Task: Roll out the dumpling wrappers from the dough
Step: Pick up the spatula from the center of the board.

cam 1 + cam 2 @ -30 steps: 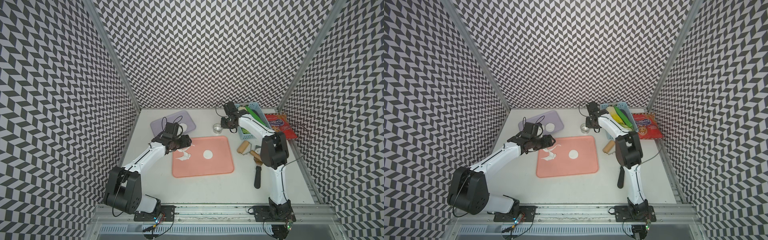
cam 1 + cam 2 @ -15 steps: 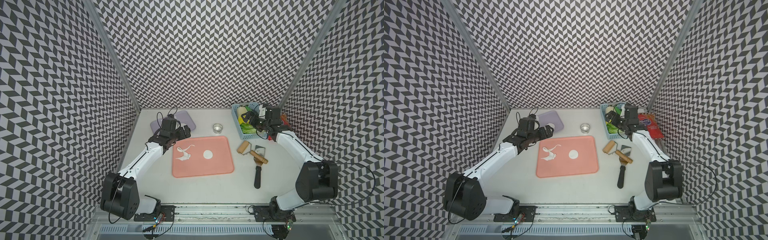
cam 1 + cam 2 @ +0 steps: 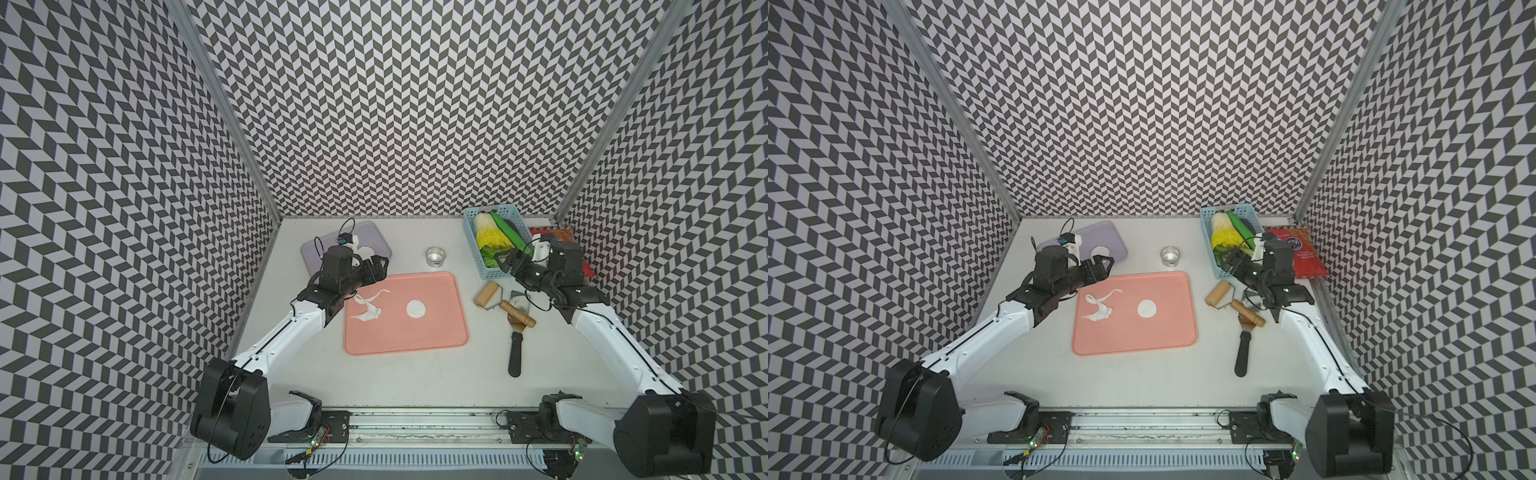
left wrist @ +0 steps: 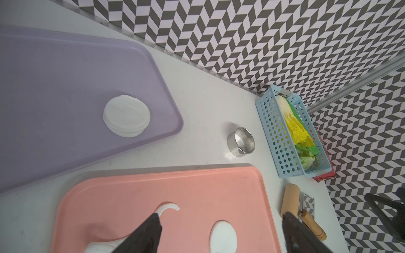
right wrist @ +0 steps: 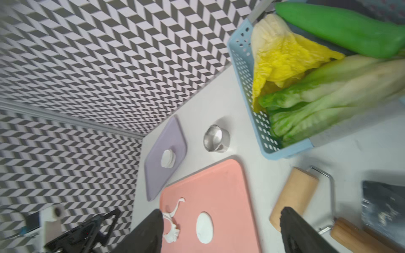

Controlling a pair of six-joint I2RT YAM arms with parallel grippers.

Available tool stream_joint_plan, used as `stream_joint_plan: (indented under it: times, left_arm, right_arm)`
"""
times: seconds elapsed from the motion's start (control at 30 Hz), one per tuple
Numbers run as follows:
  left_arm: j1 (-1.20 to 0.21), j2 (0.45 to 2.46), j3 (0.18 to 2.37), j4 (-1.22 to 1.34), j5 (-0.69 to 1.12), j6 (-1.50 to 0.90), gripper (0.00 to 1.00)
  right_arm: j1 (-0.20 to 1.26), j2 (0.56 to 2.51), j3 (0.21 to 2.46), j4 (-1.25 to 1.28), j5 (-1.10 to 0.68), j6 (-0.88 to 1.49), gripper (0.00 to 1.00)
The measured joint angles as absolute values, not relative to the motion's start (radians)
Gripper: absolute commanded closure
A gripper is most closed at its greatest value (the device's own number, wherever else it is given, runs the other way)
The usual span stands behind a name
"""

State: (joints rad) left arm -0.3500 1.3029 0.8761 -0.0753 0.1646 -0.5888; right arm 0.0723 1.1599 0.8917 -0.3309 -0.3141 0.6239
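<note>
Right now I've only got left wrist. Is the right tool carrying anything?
Observer: No. The right tool is open and empty, up by the basket's near end.
Operator: My view cuts off the dough. All on the pink tray?
Observer: Yes. In a top view the dough lies wholly on it, apart from the disc.
Operator: Anything past the roller?
Observer: A spatula: long black handle, with the roller's handle lying across its blade end.

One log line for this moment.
left gripper open, empty | right gripper open, empty | dough scraps, one wrapper on pink tray | wrapper stack on purple tray
</note>
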Motion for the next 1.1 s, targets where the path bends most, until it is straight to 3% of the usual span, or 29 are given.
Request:
stream_joint_plan:
  times: [0.3, 0.73, 1.1]
  left_arm:
    - [-0.355, 1.376, 0.878, -0.193, 0.177, -0.556, 0.19]
    - [-0.38, 1.302, 0.771, -0.219, 0.223, -0.531, 0.19]
    - [-0.38, 1.305, 0.769, -0.218, 0.242, -0.532, 0.19]
  right_arm:
    - [0.153, 0.995, 0.657, -0.54, -0.053, 0.708, 0.11]
    - [0.197, 1.036, 0.476, -0.596, 0.024, 0.773, 0.2]
    - [0.305, 1.236, 0.535, -0.545, 0.134, 0.777, 0.44]
